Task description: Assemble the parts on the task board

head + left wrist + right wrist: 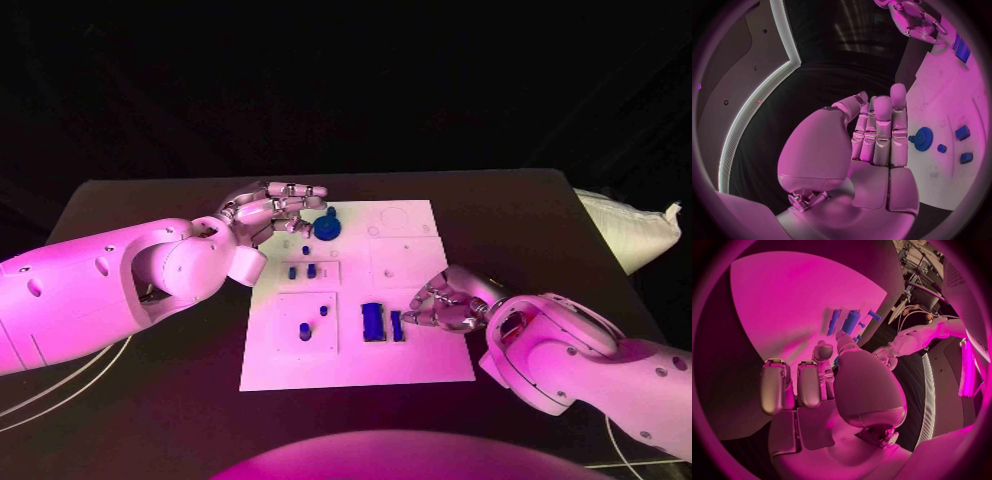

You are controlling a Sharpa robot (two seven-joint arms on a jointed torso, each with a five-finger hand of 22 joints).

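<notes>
Left hand [271,212] hovers at the board's [418,360] far left edge, just beside the blue gear [327,227]; fingers straight and together, holding nothing. Right hand [450,303] sits at the board's right edge near two upright blue bars [372,321]; its grasp cannot be made out.

The left hand [873,150] stands with its fingers straight and close together, holding nothing. Just beside the fingertips a blue gear [922,136] sits on the white board [942,95], with three small blue pieces [962,132] near it. The right hand [914,20] hangs over the board's right edge.
</notes>
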